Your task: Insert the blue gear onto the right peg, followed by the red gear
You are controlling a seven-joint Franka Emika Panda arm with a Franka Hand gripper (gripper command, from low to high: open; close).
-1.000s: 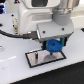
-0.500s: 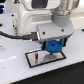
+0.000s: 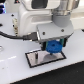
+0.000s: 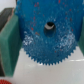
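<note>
The robot's gripper (image 3: pixel 53 45) clenches the flat, toothed bright-blue plastic gear (image 3: pixel 54 47) level just above the black-framed grey rectangular plate (image 3: pixel 35 59), toward its right end; the thin peg beneath is visible.

Looks like a robotics lab or test bench. Bare white desk (image 3: pixel 15 70) with a black-framed grey plate (image 3: pixel 44 58) lying flat toward the middle, apparently a purpose-made fixture. White industrial arm (image 3: pixel 42 17) filling the far side, with a black cable (image 3: pixel 12 35) trailing toward the exterior view's left edge. Plain white backdrop, nothing domestic.
</note>
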